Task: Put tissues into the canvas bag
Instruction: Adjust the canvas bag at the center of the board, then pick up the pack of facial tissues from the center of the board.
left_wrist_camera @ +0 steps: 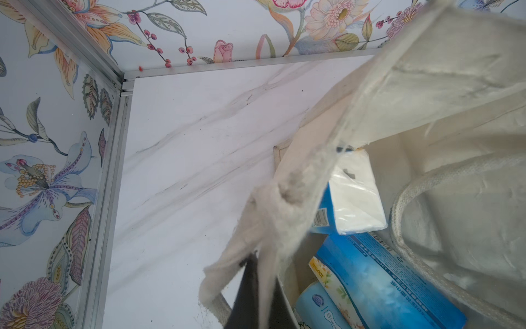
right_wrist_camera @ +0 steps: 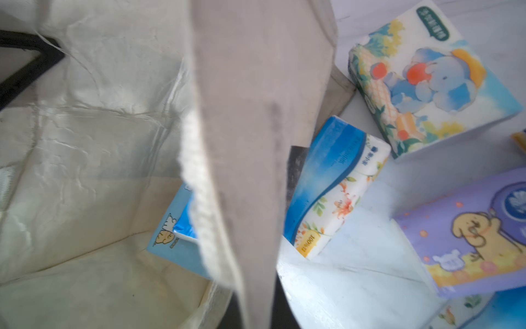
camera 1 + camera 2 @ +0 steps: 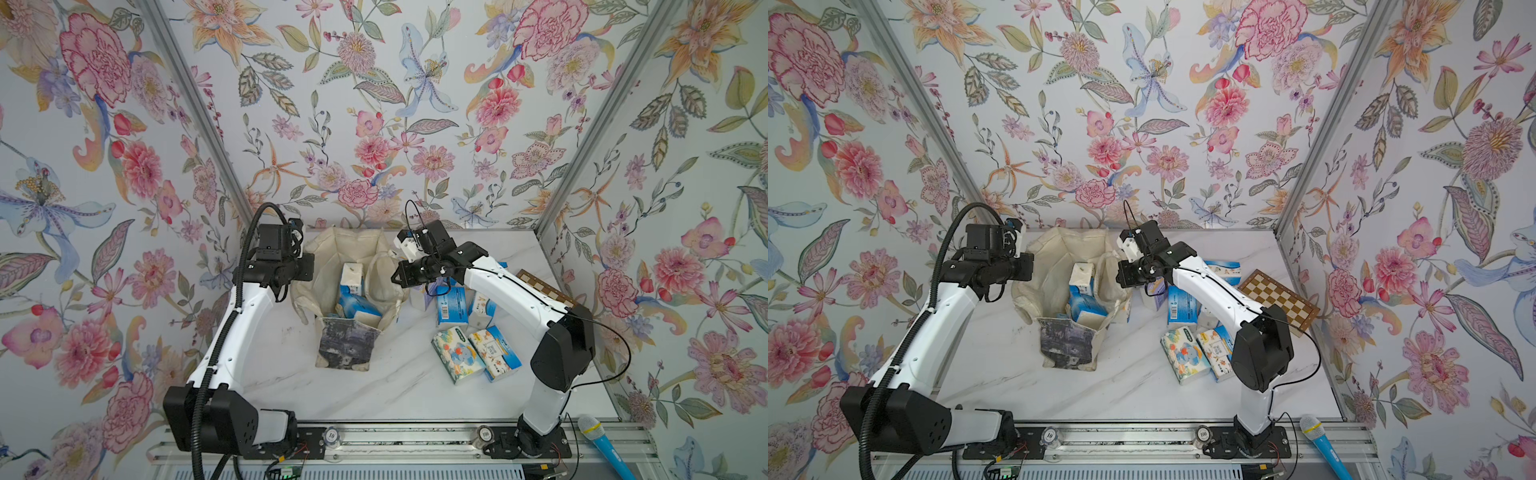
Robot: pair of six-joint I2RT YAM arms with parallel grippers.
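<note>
The marble table (image 3: 374,386) carries the canvas bag (image 3: 357,249), which stands mouth up near the middle of the far edge, its dark printed panel (image 3: 347,345) folded down toward the near edge. The bag is soft and, as I judge it, would slump shut unaided, so an arm stands at either side of its mouth to stretch it wide for loading. The left gripper (image 1: 256,267) is pressed together on the rim that faces the table's left edge; the left wrist view shows cream cloth bunched and pinched between its dark fingers (image 1: 247,287). The right gripper (image 3: 397,276) sits at the opposite rim. The right wrist view shows a flap of cloth running down toward its jaws, but they are mostly hidden, so I cannot tell whether it clamps the cloth or only brackets it

Some of the tissues are already inside the bag, between the two grippers and lower than both: an upright white-ended pack (image 3: 350,275) with blue packs (image 3: 353,305) below it. The rest lie loose between the bag and the table's right edge, beside and under the right arm: an elephant pack (image 3: 457,355), a blue-and-white pack (image 3: 495,353) touching it, a barcode-faced pack (image 3: 451,307) and a lavender pack (image 2: 469,228). A floral blue pack (image 2: 336,185) leans just beside the bag's outer wall, nearest the right gripper
</note>
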